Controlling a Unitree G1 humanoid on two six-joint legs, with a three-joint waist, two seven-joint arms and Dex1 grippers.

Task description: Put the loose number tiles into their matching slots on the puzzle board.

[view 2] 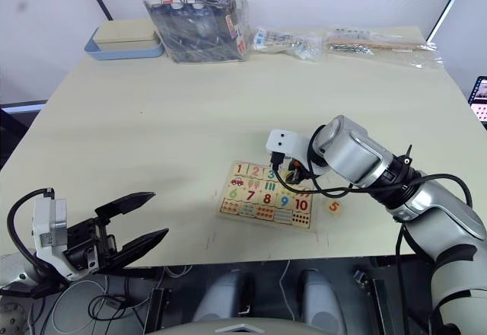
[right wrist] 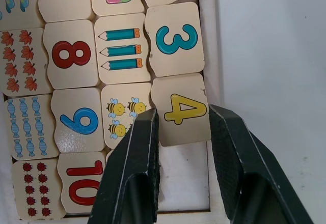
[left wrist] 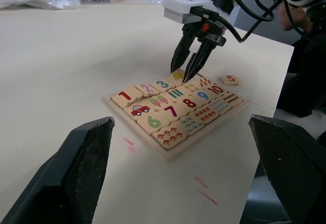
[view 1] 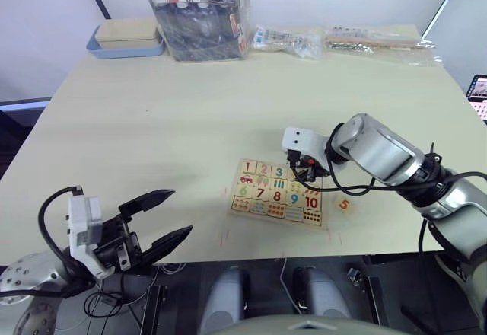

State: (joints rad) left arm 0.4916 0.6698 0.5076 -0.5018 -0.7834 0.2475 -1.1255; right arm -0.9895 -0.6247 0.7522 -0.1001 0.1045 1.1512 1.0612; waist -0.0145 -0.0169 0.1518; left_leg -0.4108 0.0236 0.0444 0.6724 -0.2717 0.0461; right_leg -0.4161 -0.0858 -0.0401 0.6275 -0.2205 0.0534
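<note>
The puzzle board (view 1: 277, 192), light wood with a plain rim, is laid flat. In its top row tiles 1 (left wrist: 125, 95), 2 (left wrist: 146, 88) and 3 (right wrist: 174, 39) are seated; yellow 4 (right wrist: 180, 109) is tilted over its slot. At three o'clock of the board, orange 5 (view 1: 344, 205) is left loose.

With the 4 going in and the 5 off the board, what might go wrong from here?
The right gripper straddles the small wooden tile with the yellow 4, which lies slightly askew beside the teal 3 tile; lifting away may drag it out of its slot. The fingers hang over the bee picture tile and might nudge it. The loose wooden tile with the orange 5 lies near the table's front edge; a clumsy grasp might knock it off.
</note>
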